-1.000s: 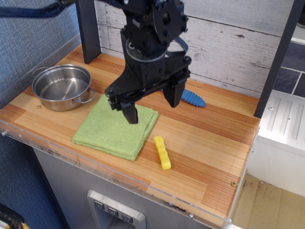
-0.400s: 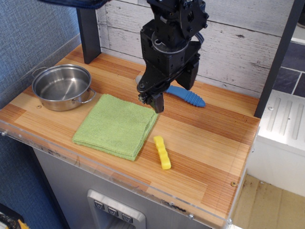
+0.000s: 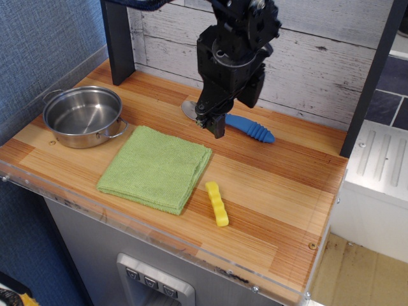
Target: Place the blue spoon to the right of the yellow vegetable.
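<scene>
Boxy matte-black arm point(image 3: 231, 54), blue cable

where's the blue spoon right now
The blue spoon lies on the wooden counter near the back wall, behind the green cloth and up-right of it. The gripper hangs over its middle, hiding part of it.

Blue spoon point(image 3: 250, 129), yellow vegetable point(image 3: 217, 204).

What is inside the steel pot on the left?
Nothing shows inside the steel pot: its visible floor is bare, shiny metal. The near inner wall is hidden by the rim, so that strip cannot be checked.
</scene>
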You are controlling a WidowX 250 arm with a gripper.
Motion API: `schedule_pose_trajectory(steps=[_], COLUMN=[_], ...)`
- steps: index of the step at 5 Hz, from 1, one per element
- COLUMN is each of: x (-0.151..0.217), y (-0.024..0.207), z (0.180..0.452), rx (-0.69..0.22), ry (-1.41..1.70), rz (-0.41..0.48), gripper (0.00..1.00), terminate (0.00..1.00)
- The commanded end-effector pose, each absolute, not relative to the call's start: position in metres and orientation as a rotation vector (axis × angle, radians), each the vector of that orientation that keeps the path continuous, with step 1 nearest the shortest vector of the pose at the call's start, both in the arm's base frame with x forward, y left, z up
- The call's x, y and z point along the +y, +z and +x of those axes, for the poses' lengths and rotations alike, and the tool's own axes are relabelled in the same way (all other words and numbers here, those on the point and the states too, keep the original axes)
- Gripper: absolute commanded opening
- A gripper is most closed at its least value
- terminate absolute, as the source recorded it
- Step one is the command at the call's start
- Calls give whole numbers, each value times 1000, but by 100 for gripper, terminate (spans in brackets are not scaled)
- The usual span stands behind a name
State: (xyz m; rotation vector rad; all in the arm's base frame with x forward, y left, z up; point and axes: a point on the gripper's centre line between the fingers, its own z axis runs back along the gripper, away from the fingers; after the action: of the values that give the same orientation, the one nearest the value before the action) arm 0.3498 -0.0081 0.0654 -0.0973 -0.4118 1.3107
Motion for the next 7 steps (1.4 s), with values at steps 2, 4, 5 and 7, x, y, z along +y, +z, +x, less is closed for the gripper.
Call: schedule_pose_trajectory(steps=[2,4,5,7], x=[13,-3,-14,-20], y=[51,41,38,39], z=[398,417,409,399], rx=[-417,-405,-387,-375], ry=[1407,1454,1532,1577], rz=[-104,-71,3,53], gripper=[100,100,0,0], terminate=[0,0,0,0])
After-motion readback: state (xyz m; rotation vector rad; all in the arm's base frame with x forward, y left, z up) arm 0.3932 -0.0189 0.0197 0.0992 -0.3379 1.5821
